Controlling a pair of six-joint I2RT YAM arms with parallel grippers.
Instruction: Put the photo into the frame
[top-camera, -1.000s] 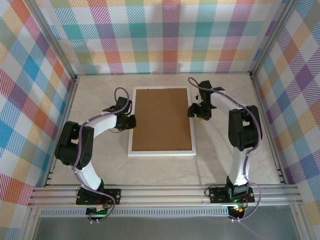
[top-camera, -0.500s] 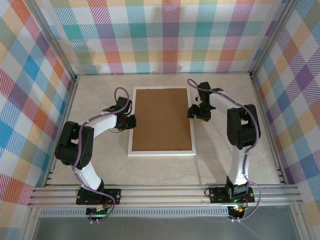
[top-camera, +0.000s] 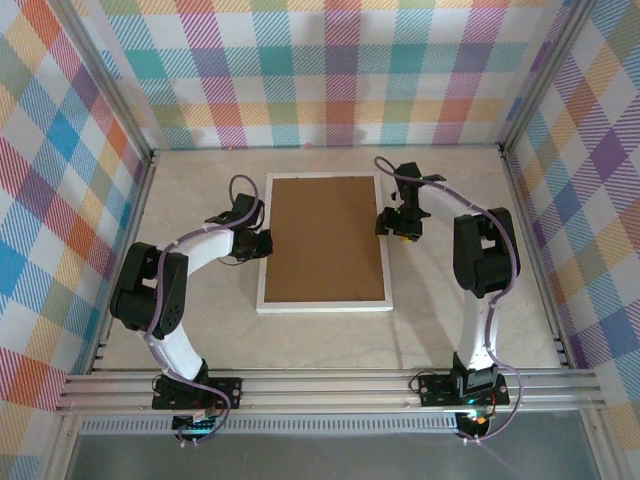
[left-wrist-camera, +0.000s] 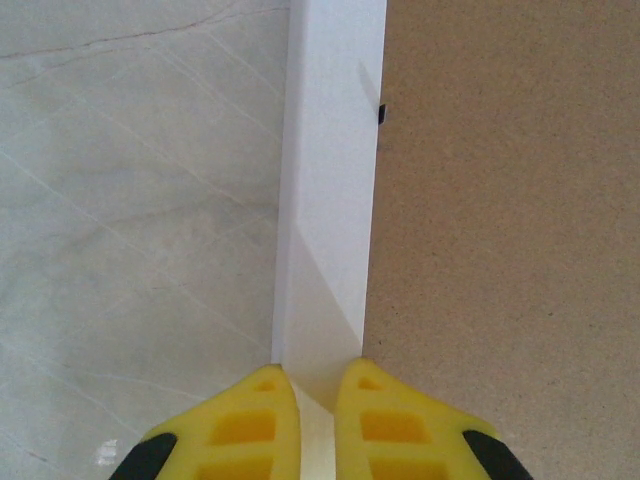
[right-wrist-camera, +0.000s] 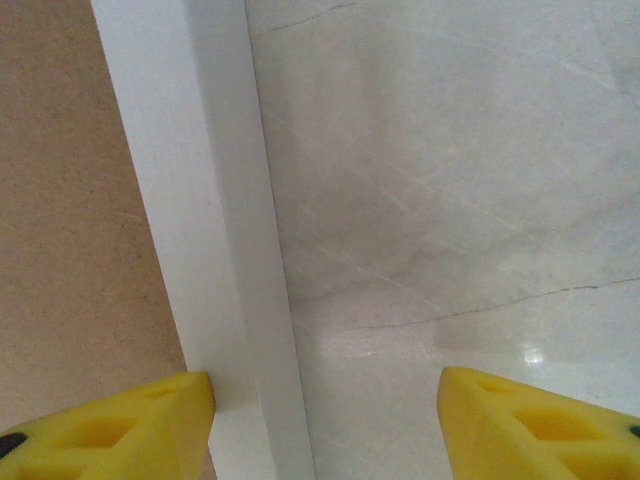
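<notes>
I look down at my two arms. The left arm (top-camera: 175, 300) and the right arm (top-camera: 485, 260) are made of chunky black joints and smooth white tubes. A thin purple cable (top-camera: 240, 185) runs along each one. Each arm sits on a flat black base plate (top-camera: 195, 392). A tiny green light (top-camera: 472, 403) glows by the right base. The left gripper (top-camera: 262, 243) and the right gripper (top-camera: 384, 222) look black from above. Up close, the fingers (left-wrist-camera: 240, 430) are bright yellow, with little hollow squares and black bits at the back.
</notes>
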